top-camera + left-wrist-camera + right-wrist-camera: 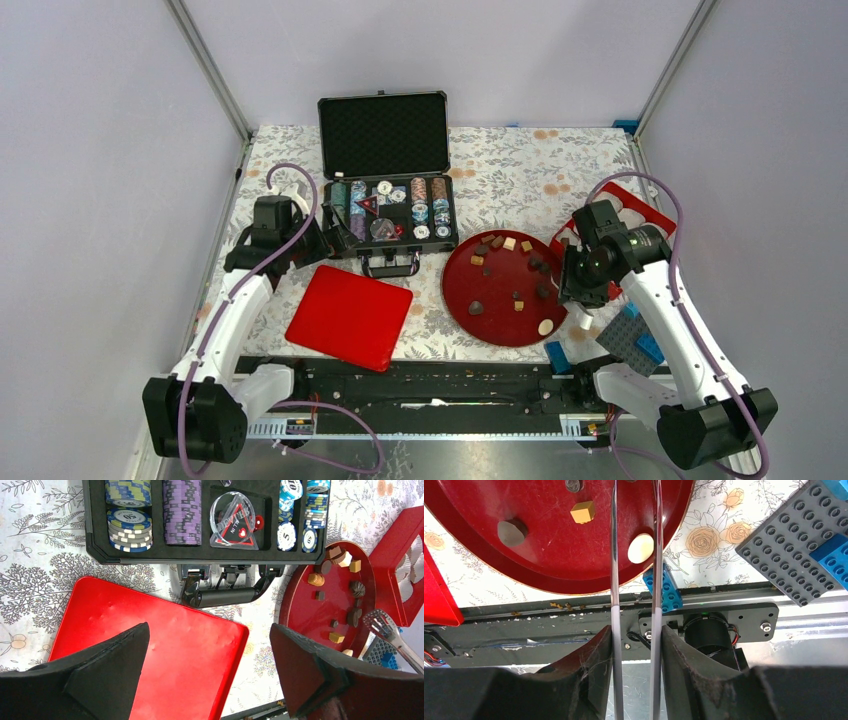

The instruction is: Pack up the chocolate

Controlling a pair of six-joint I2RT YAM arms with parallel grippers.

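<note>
As right hand grips tongs, chocolate on plate

The plate is smooth, shiny red. The tongs are shiny metal. The chocolate looks smooth and dull. The case holds bumpy black foam.

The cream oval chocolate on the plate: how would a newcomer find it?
Find the round dark red plate right of the open chip case. Just inside its front-right rim, near a blue brick, lies the cream chocolate. It is the only smooth pale oval; its neighbours are brown or tan.
</note>
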